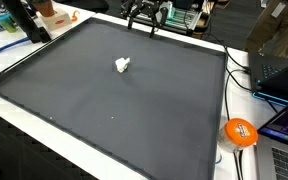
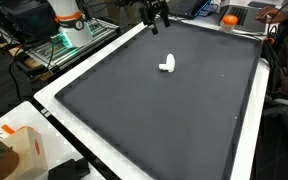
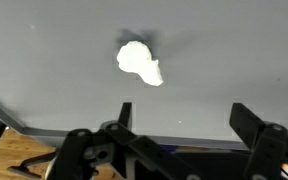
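Nearest in an exterior view, an orange-lidded clear jar stands on the white counter (image 1: 87, 17), just off the edge of the dark mat (image 1: 104, 110). It carries a pale mark, possibly a logo, too small to read. Farther in, a small white lump (image 1: 123, 65) sits alone on the mat, in its far half and apart from every edge. Over the far edge hangs the pincer (image 1: 144, 27), released, jaws spread wide and grasping nothing. In the wrist view its dark fingers (image 3: 124, 112) flank the lump, which lies ahead of them, untouched.
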Action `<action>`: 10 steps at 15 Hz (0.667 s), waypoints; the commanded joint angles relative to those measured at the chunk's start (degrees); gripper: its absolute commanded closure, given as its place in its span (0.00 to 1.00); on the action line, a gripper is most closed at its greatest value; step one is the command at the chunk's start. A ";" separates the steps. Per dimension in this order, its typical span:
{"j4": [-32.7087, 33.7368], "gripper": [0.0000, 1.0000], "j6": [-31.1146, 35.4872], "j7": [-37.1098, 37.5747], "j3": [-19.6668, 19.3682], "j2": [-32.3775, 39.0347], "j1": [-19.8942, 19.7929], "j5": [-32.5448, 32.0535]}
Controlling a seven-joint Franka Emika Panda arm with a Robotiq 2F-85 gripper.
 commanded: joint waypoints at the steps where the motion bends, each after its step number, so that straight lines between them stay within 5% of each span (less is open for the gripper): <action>1: 1.18 0.00 12.17 -0.49 -4.09 3.85 -3.57 -4.89; 5: 3.95 0.00 17.33 -2.60 -6.61 8.50 -5.81 -3.80; 10: 2.85 0.00 15.23 -2.22 -5.89 6.39 -5.09 -3.32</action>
